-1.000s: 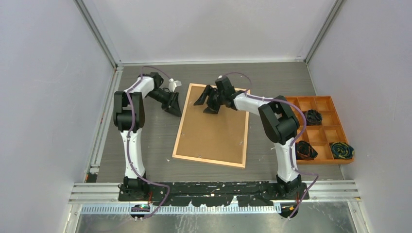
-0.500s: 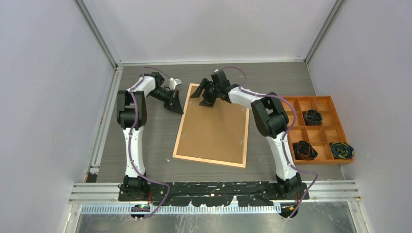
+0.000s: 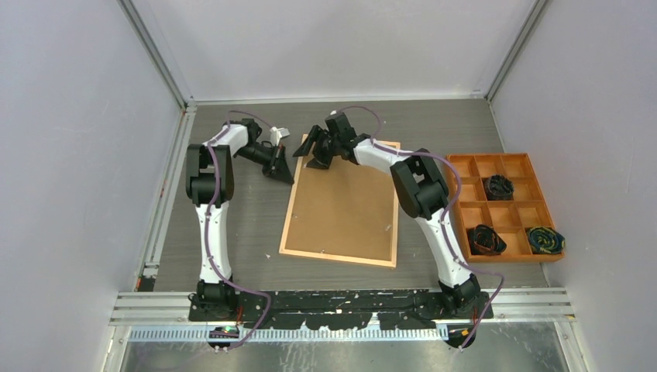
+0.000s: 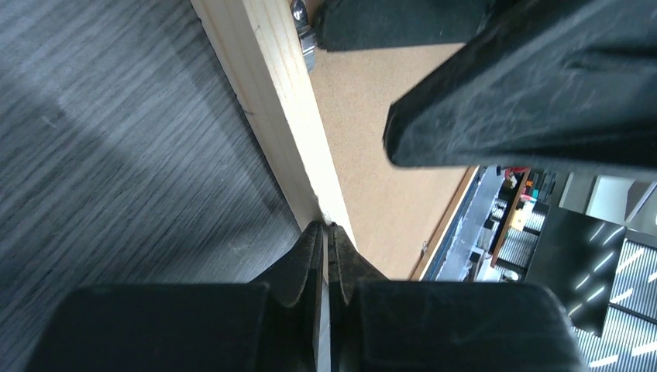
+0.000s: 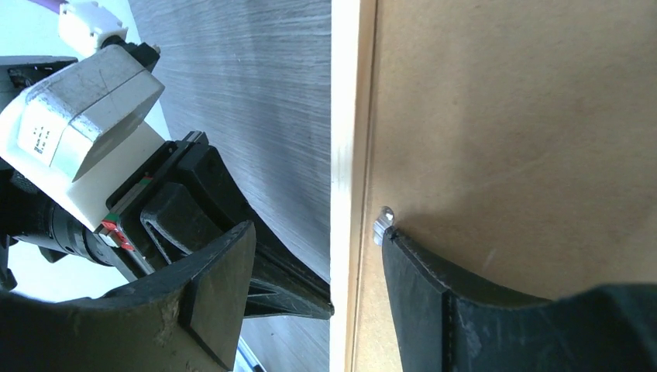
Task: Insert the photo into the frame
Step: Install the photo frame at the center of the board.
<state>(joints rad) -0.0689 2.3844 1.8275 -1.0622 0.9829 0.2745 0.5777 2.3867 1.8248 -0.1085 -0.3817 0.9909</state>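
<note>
- Compared with a second ago, the right gripper (image 3: 310, 156) sits further left along the far end of the frame (image 3: 338, 258). It is now at the far left corner instead of over the middle of that end. The left gripper (image 3: 285, 172) lies closer in against the frame's left rail, and its jaws have come together.
- The frame lies flat on the dark wood-grain table (image 3: 248, 232), back side up, with its long sides running roughly away from the arm bases.
- The photo (image 3: 341, 203) lies inside the frame's light-wood border, face down, so only its plain brown board back shows. It fills the opening from rail to rail.
- The right gripper stands open and holds nothing. In its wrist view one finger (image 5: 209, 294) hangs over the table just outside the frame's left rail. The other finger (image 5: 434, 294) is over the brown board, its tip just beside a small metal tab (image 5: 383, 221) at the inner edge of that rail. Whether that tip touches the board cannot be told.
- The left gripper is fully closed with nothing between its fingers. In its wrist view the two fingertips (image 4: 307, 252), pressed together, meet the outer edge of the frame's left rail near the far left corner.
- In the right wrist view the left gripper's tip lies between the right gripper's two fingers, on the outer side of the frame's left rail.
- An orange tray (image 3: 496, 156) sits well to the right of the frame, apart from it, with dark cord bundles (image 3: 500, 186) in three of its compartments.
</note>
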